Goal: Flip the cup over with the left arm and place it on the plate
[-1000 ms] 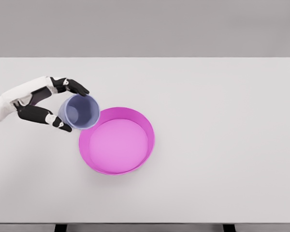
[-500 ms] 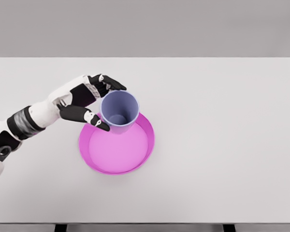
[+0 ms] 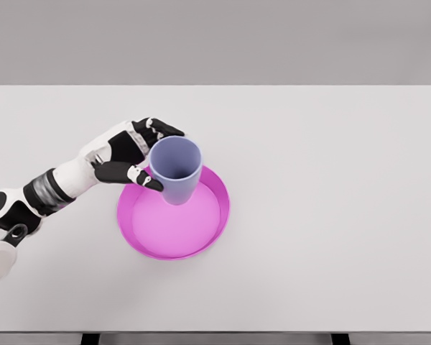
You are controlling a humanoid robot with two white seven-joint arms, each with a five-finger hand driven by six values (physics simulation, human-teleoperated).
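A lavender cup stands mouth-up over the far middle part of the magenta plate, its base down inside the rim. My left hand reaches in from the left and wraps the cup's left side, thumb at the near side and fingers at the far side. The hand is shut on the cup. I cannot tell whether the cup's base touches the plate floor. The right arm does not show.
The white table spreads wide to the right and front of the plate. Its far edge meets a grey wall, and its front edge runs along the bottom of the picture.
The left hand carried the cup rightward from beside the plate to over it, turning it from tilted to upright. In the last half second it sank slightly.
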